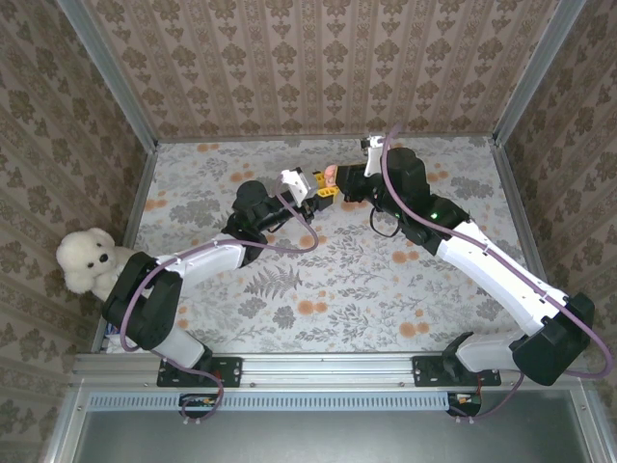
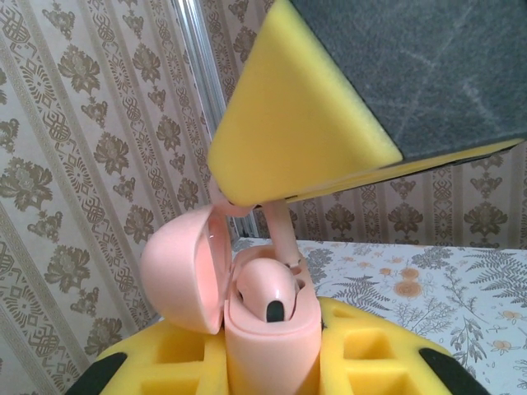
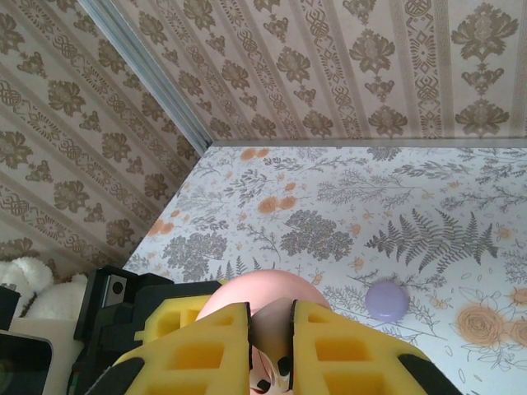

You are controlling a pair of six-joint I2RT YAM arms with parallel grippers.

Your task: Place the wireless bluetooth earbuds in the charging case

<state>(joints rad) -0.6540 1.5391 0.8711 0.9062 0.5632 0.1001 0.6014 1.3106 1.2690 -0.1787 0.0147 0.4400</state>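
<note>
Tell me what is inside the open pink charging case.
In the charging case, one pink earbud sits in its well. A second earbud's stem reaches down behind it, pinched by the right gripper; its tip and the second well are hidden.

From above, the charging case (image 1: 330, 175) is a pink speck between the left end effector (image 1: 314, 189) and the right end effector (image 1: 343, 183), too small to show its lid. In the left wrist view its base is sunk between yellow fingers (image 2: 165, 362) and cut by the lower edge. The upper earbud (image 2: 278, 234) is hidden above its stem by a pad (image 2: 305, 123) that runs off the top and right edges. In the right wrist view that earbud is mostly hidden between fingers, the plush toy (image 3: 29, 288) is cropped at the left edge, and a small lilac disc (image 3: 387, 300) on the tabletop (image 3: 412, 206) cannot be identified.
</note>
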